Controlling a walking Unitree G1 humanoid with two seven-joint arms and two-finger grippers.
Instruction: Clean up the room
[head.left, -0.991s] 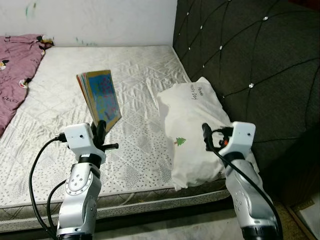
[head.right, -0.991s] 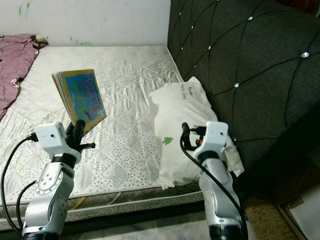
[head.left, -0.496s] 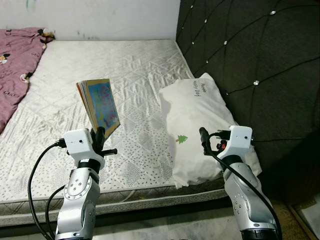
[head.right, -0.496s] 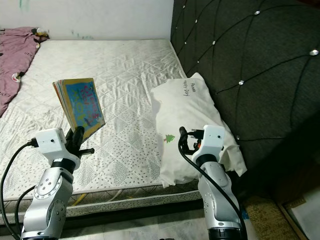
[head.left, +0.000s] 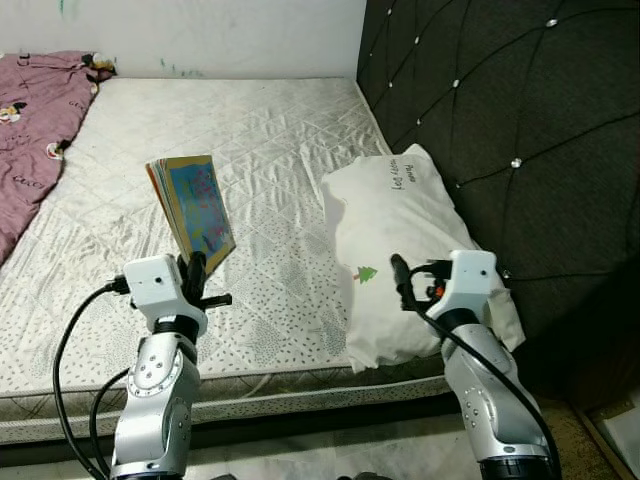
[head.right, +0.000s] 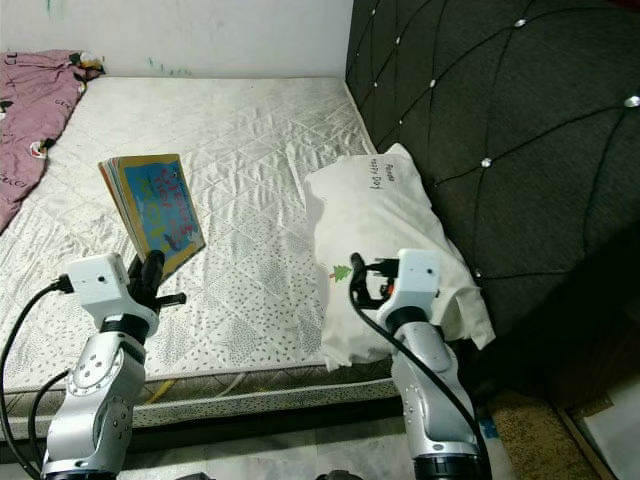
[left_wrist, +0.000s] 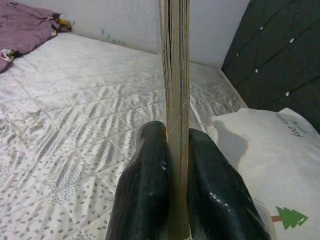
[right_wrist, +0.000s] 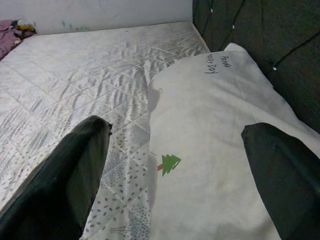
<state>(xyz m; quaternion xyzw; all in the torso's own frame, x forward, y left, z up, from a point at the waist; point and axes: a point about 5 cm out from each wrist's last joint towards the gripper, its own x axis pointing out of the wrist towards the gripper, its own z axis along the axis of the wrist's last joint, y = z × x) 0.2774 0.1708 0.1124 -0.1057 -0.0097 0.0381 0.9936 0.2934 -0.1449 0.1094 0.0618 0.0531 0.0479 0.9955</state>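
Now left claw (left_wrist: 170, 200) clamps book (head.left: 195, 205); right claw (right_wrist: 175, 165) spread wide.

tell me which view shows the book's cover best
The left eye view: the book stands up from the left gripper, blue cover showing. The right eye view shows the same. The left wrist view shows its edge, pinched between the fingers.

- Book (head.left: 198, 203): blue cover w/ multicolour print, orange-edged pages.
- Pillow (head.left: 400, 235): white, small green tree motif, dark handwritten text.
- Mattress (head.left: 250, 150): white quilted diamonds, speckled leaf print nr front edge.
- Blanket (head.left: 30, 130): mauve-pink.
- Headboard (head.left: 500, 110): dark grey, tufted w/ shiny studs.
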